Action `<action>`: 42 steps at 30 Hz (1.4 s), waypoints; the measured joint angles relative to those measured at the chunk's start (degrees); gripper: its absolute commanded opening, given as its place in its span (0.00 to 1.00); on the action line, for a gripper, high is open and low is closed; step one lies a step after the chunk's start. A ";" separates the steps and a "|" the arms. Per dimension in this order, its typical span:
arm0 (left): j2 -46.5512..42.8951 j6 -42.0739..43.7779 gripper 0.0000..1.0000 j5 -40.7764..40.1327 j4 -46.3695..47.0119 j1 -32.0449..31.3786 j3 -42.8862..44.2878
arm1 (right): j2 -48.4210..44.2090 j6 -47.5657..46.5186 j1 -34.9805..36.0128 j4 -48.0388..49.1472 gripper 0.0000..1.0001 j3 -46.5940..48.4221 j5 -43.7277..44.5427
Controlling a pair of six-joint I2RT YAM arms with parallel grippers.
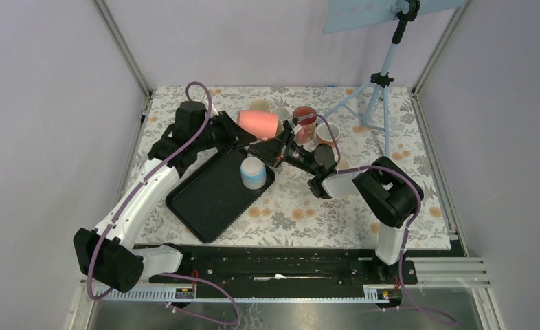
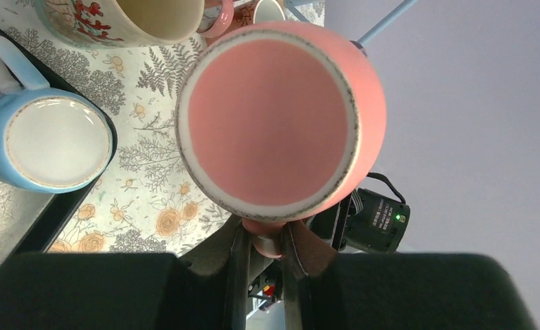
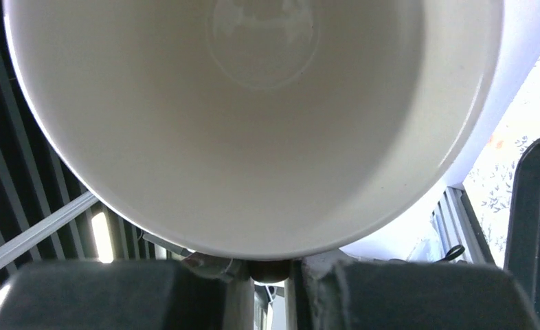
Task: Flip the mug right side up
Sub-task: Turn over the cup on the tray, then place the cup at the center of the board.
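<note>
The pink mug (image 1: 258, 124) hangs on its side above the table, between my two grippers. Its unglazed base ring faces the left wrist view (image 2: 274, 117). Its white inside fills the right wrist view (image 3: 253, 103). My left gripper (image 1: 238, 135) (image 2: 267, 237) is shut on the mug's pink handle from the base side. From the mouth side, my right gripper (image 1: 277, 146) (image 3: 271, 265) is shut on a dark stub of the handle just under the rim.
A black tray (image 1: 205, 203) lies front left with a light blue mug (image 1: 253, 172) (image 2: 47, 141) standing base up on it. Several more mugs (image 1: 305, 124) cluster behind the held one. A tripod (image 1: 380, 82) stands back right.
</note>
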 measured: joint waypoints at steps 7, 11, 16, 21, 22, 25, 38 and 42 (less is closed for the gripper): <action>-1.57 -1.66 0.00 0.24 2.82 0.11 -2.29 | 0.00 -0.28 -0.04 0.57 0.00 0.24 -0.52; -2.43 -2.29 0.02 0.28 4.55 0.15 -3.87 | -0.02 -1.01 -0.04 0.48 0.00 0.24 -0.94; -3.02 -2.71 0.20 0.76 6.19 0.26 -4.66 | -1.57 -2.95 -0.13 -1.88 0.00 0.24 -1.36; -3.32 -2.40 0.35 1.36 7.34 0.24 -4.72 | -4.61 -5.68 -0.33 -6.38 0.00 0.24 -1.46; -3.37 -2.12 0.37 1.46 7.54 0.17 -4.85 | -5.57 -6.45 -0.31 -8.11 0.00 0.24 -1.46; -3.37 -1.40 0.45 1.79 7.89 -0.15 -5.03 | -7.80 -8.92 -0.31 -13.57 0.00 0.24 -1.42; -3.56 0.59 0.84 3.93 10.27 -0.85 -6.40 | -18.01 -23.32 -0.31 -40.33 0.00 0.44 1.99; -4.42 2.40 0.98 3.87 10.38 -0.85 -6.47 | -19.34 -26.40 -0.31 -47.06 0.00 0.57 3.65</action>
